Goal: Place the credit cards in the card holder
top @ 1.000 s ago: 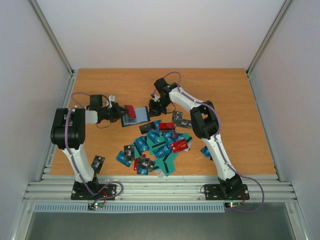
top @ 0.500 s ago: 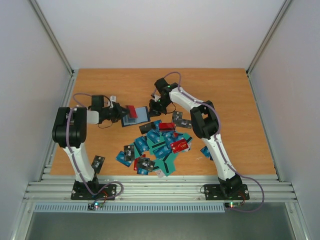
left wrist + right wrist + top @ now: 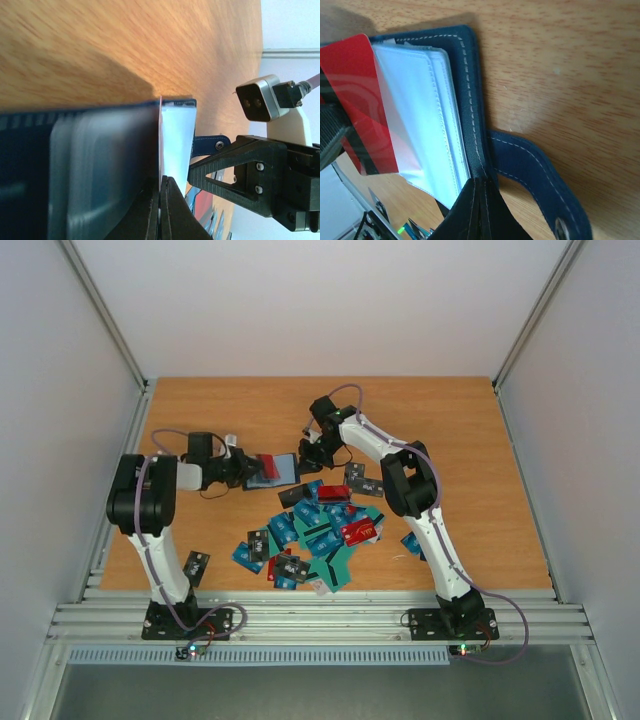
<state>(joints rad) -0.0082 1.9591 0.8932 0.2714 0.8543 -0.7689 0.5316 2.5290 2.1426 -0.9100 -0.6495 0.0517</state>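
Well, nearest me, the loose blue, teal, black and red plastic credit cards (image 3: 315, 535) lie just short of the dark navy folding card holder (image 3: 284, 471). At its left edge my left gripper (image 3: 243, 468) pinches a red card (image 3: 355, 95). The card is partly inside the clear sleeve (image 3: 422, 120), with its long axis running front to back, across the line to my right gripper (image 3: 479, 202), which is clamped on the holder's far-right edge.

Tabletop (image 3: 480, 440): orange-brown wood grain, matt, seen close in both wrist views; back wall (image 3: 320, 300): plain white, meeting the tabletop's far edge; left side wall (image 3: 50, 440) and right side wall (image 3: 590, 440): plain white, flanking the tabletop; two aluminium posts (image 3: 100, 315), slanting up at the far corners; slotted aluminium rails (image 3: 320, 618) along the near edge; perforated pale strip (image 3: 300, 654) just below them; dark grey panel (image 3: 320, 692) nearest the camera; small pale item (image 3: 407, 543) on the tabletop, right of centre, possibly clear wrapping, too small to identify.
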